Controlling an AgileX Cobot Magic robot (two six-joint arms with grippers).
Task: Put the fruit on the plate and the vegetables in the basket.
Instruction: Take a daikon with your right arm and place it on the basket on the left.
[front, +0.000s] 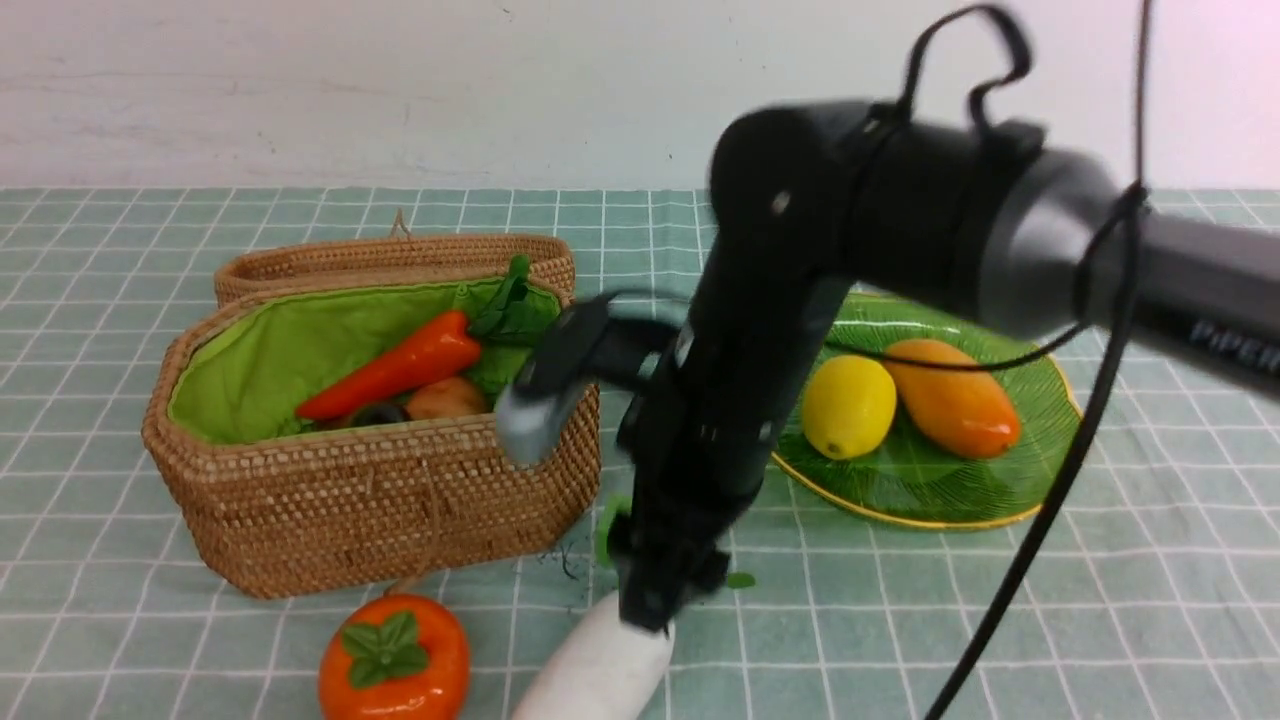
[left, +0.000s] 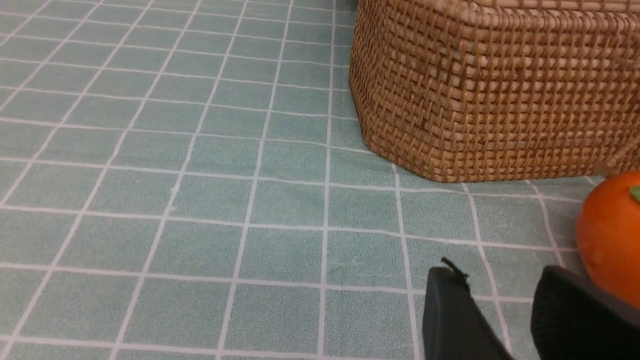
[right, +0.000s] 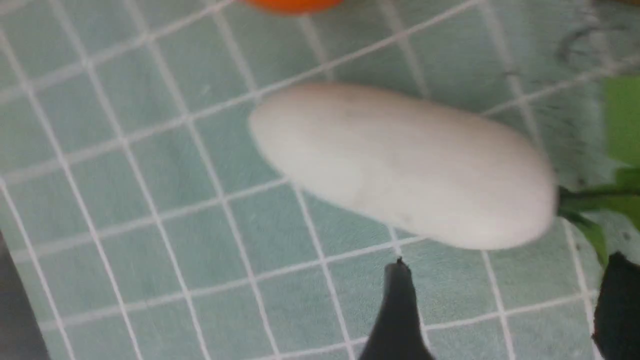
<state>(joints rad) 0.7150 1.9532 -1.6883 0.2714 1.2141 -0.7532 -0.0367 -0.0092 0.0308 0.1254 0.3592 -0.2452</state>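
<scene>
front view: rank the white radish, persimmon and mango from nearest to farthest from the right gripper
1. White radish, just at the right gripper tips, by the table's near edge.
2. Persimmon, off to its left, in front of the basket.
3. Mango, farther back and to the right, on the plate.

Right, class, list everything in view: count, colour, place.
basket: one, brown wicker, left
carrot: one, red, in basket
potato: one, tan, in basket
eggplant: one, dark, in basket
leaves: one bunch, green, in basket
plate: one, green, right of basket
lemon: one, yellow, on plate
mango: one, orange-yellow, on plate
persimmon: one, orange, before basket
radish: one, white, beside persimmon
cloth: one, green checked, underneath
right arm: one, black, over radish, jaws open
left fingers: two, black, by persimmon, jaws open
</scene>
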